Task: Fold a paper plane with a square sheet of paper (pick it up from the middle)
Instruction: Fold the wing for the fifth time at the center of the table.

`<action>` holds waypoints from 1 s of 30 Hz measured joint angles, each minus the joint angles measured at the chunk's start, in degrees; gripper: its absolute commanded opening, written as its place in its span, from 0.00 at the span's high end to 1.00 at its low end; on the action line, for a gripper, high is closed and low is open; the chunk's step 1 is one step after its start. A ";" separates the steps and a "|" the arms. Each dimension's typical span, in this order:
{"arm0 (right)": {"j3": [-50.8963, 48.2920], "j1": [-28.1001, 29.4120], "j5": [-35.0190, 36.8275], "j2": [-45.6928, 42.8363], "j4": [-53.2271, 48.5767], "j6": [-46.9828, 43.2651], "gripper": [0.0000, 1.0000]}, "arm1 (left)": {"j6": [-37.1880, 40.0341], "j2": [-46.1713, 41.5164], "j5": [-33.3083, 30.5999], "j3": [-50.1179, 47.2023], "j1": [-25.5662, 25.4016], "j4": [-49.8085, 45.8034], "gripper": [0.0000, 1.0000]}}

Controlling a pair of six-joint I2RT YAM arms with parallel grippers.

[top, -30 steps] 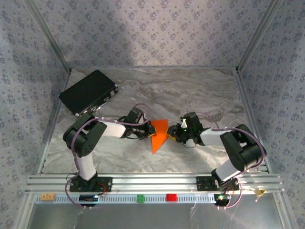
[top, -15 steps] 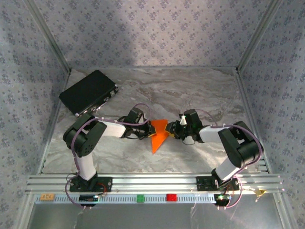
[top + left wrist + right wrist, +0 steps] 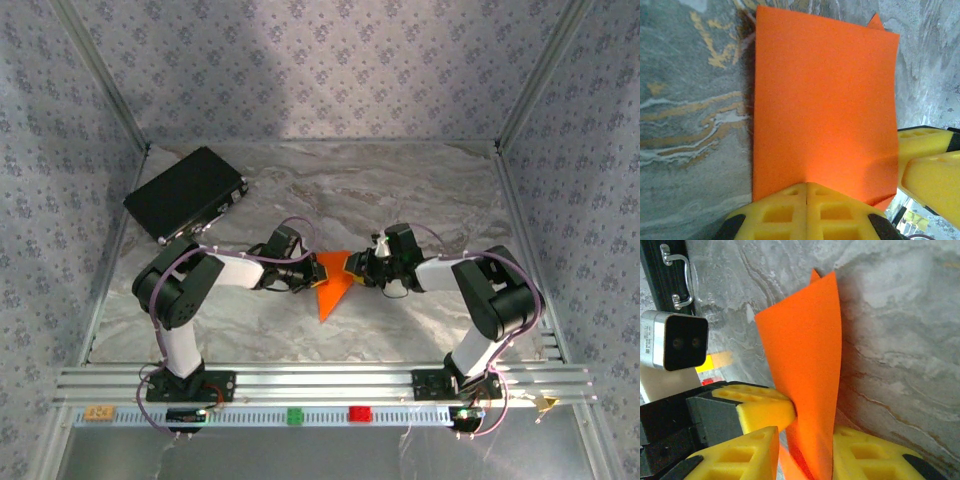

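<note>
Jaws: left gripper [image 3: 806, 192] is shut, its tips pressing against one thin orange paper sheet [image 3: 820, 100] — right gripper [image 3: 806, 432] straddles it, grip unclear; one black rectangular case [image 3: 185, 192].

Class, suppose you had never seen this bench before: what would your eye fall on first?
The bright orange paper, at mid-table. The left pincer is shut and pressing against one edge, and the right pincer straddles it from the right. Next, the black case at the far left.

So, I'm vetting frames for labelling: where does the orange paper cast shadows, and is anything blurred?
Left wrist: paper sharp, dark shadow along its left edge on the table. Right wrist: soft shadow right of the paper. Top external: no glare, nothing blurred.
</note>
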 measured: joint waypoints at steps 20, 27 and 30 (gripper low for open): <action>-2.51 0.13 3.78 -2.67 0.09 3.52 1.00 | 1.57 -7.82 -1.38 0.00 0.00 -4.66 0.86; -7.96 2.27 11.15 -6.99 2.58 12.44 1.00 | 2.60 -10.34 -1.77 0.02 -0.46 -6.23 0.89; -8.61 3.04 12.72 -7.45 3.13 14.80 0.98 | 2.60 -8.61 -1.73 0.20 -1.33 -6.56 0.93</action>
